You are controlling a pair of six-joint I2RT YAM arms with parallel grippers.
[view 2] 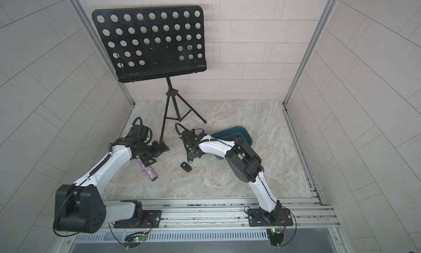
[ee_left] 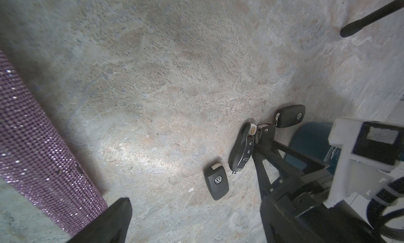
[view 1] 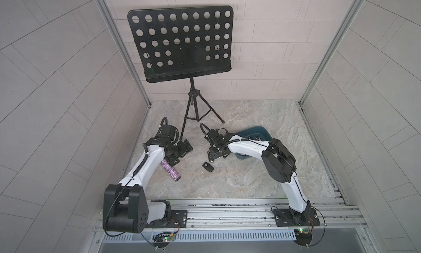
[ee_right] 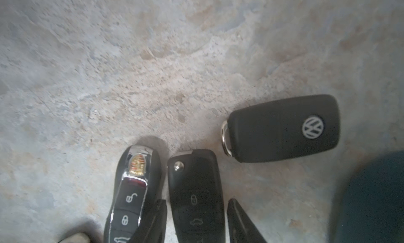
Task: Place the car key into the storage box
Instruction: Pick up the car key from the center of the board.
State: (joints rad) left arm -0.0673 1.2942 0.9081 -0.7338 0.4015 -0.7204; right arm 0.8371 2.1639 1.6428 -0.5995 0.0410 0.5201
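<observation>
The jaws of the right gripper (ee_right: pixel 197 200) stand either side of a black flip car key (ee_right: pixel 194 182) lying flat on the desk (ee_right: pixel 153 56), close to its edges but seemingly not yet clenched, with a Porsche key (ee_right: pixel 135 187) just outside one finger. The step in hand is the grasp: next, pinch this key alone, lift it and carry it to the teal storage box (view 1: pixel 255 128) near the jaws. The left gripper (view 1: pixel 174 160) hangs released, well apart, by a purple glitter tube (view 1: pixel 170 171).
</observation>
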